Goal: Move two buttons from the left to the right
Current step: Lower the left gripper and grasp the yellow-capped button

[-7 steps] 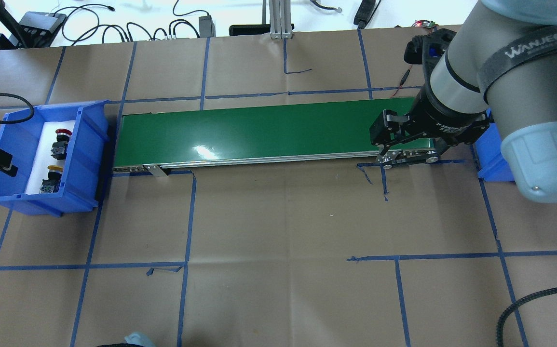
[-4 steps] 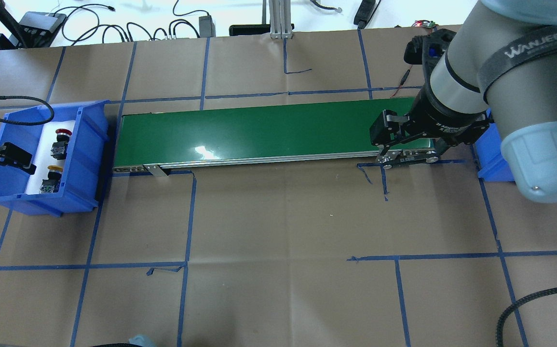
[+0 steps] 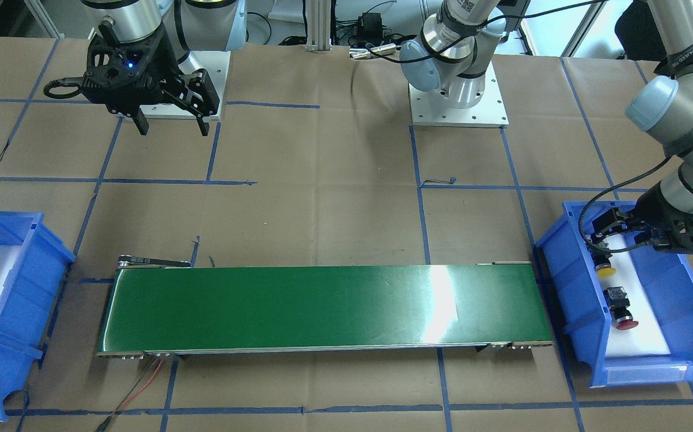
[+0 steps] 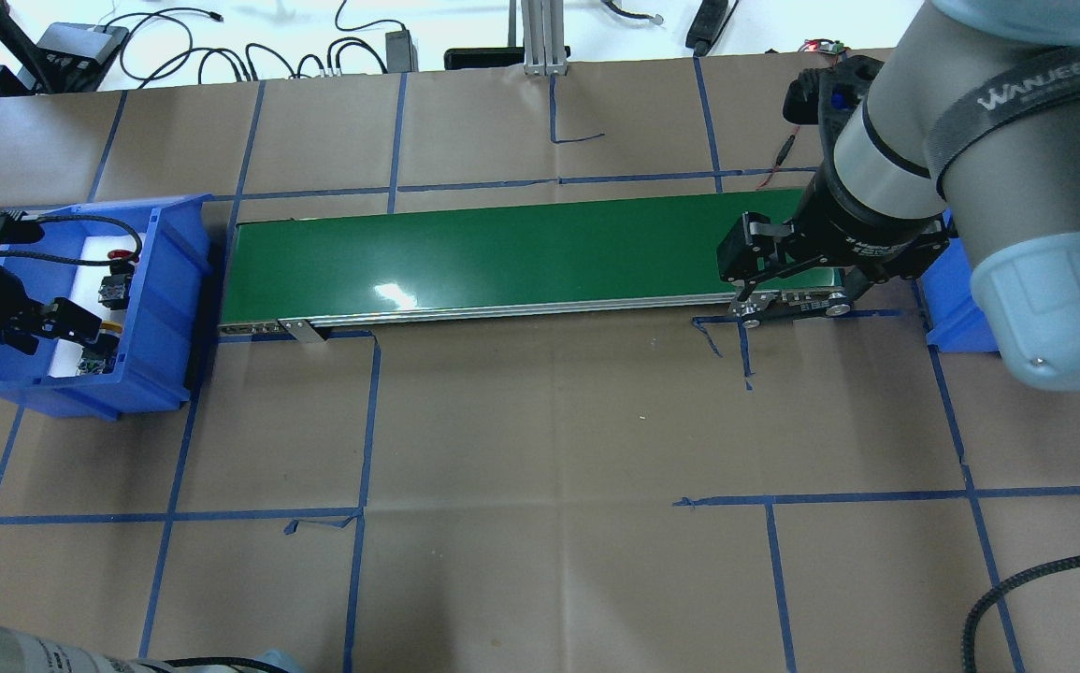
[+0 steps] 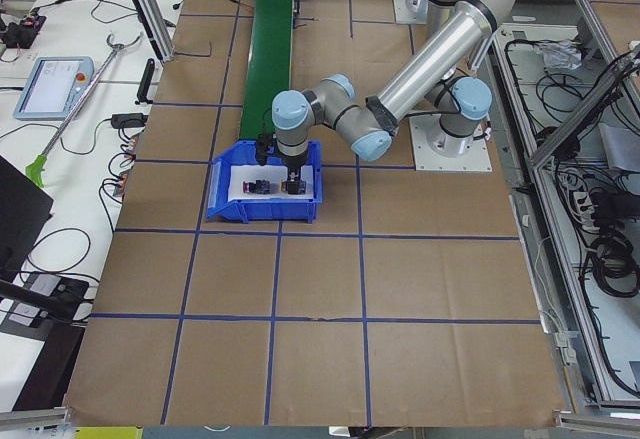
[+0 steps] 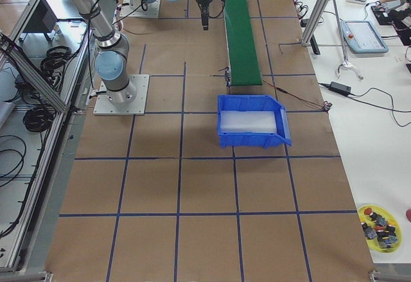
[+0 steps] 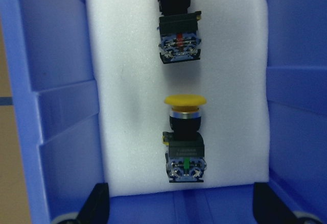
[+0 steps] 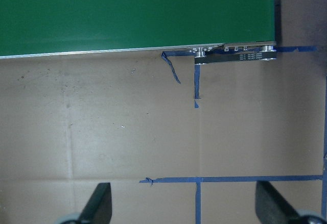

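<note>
While my left gripper (image 4: 39, 329) hangs over the near end of the blue bin (image 4: 177, 280) on my left side, its fingers (image 7: 98, 204) stand wide apart with nothing held between them. In the left wrist view they frame the bottom corners, one by each side wall of the bin. Just ahead of them lies the yellow button (image 7: 185, 142), on its side on the white foam pad (image 7: 122, 106) that lines the bin floor, its cap pointing away from my base. Neither finger touches it. Beyond it, in line and a little apart, lies the red button (image 7: 177, 29), also on its side with its cap pointing the same way. Both buttons are inside this left bin.

My right gripper (image 3: 171, 126) is likewise spread and empty, its fingers (image 8: 100, 203) hovering over bare brown paper on the table (image 4: 549, 449). It hangs near the right end of the green conveyor belt (image 4: 502, 252), on the side toward my base.

The belt runs across the table between the left bin and a second blue bin (image 3: 25, 282) at my right, which is also lined with white foam.
</note>
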Robot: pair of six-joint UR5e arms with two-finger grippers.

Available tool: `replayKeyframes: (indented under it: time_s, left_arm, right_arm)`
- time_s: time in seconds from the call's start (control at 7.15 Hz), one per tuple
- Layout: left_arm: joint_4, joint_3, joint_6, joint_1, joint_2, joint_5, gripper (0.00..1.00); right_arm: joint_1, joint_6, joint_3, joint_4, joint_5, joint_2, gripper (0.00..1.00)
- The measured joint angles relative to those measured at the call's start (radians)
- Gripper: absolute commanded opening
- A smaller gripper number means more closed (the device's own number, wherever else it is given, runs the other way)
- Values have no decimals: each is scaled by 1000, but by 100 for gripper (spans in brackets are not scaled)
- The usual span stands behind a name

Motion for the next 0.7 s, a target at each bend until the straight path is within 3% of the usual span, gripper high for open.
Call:
replayKeyframes:
  time_s: [0.56,0.7]
  left_arm:
    - [133,-82,-1,0,-22,2,96]
    - [147,-87,-1,0,-32,2,83]
  right_arm:
    - [1,0,-18,24,1,16,100]
    - [1,0,-19,25,1,18,100]
